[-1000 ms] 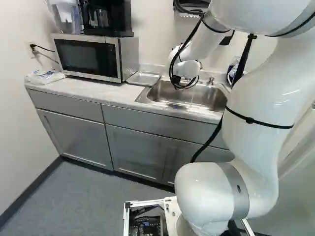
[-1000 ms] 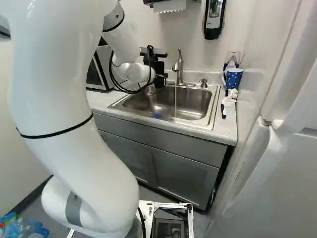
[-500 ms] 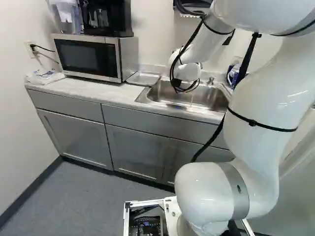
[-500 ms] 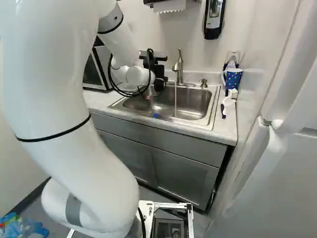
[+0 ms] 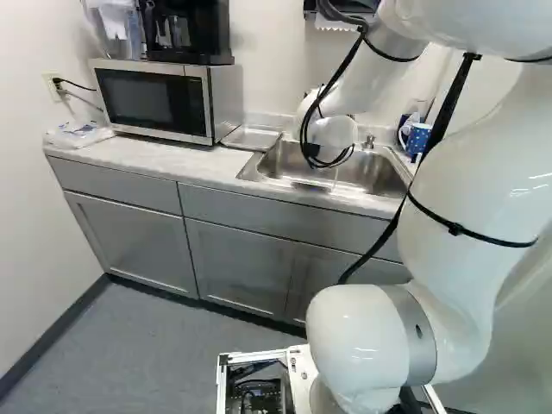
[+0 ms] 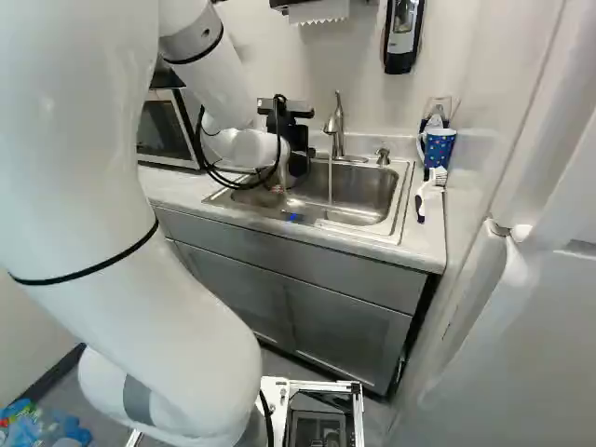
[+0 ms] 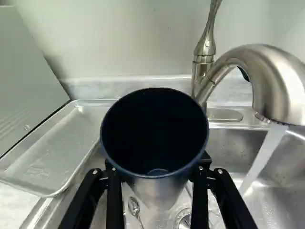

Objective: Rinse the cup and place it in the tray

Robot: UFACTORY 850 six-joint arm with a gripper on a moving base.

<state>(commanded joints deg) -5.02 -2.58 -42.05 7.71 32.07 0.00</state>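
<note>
In the right base view my gripper (image 6: 298,160) hangs over the sink's left part. Seen from the wrist, the gripper (image 7: 157,171) is shut on the cup (image 7: 162,191), a finger against each side. The cup has a metallic outside and a dark blue rim and inside; its mouth faces the wrist camera. Water (image 7: 267,155) runs from the faucet (image 7: 271,78) into the sink (image 7: 286,191), beside the cup and apart from it. The flat metal tray (image 7: 47,152) lies on the counter on the cup's other side, next to the microwave.
A spoon (image 7: 134,206) lies in the sink below the cup. Right of the sink stand a blue dotted mug (image 6: 438,147) and a white brush (image 6: 429,186). The microwave (image 5: 155,99) is left of the tray, and a soap dispenser (image 6: 403,33) hangs on the wall.
My arm's upper links have swung left in the right base view and right in the left base view, uncovering the mug there. The gripper has shifted slightly left over the sink. The base stands still.
</note>
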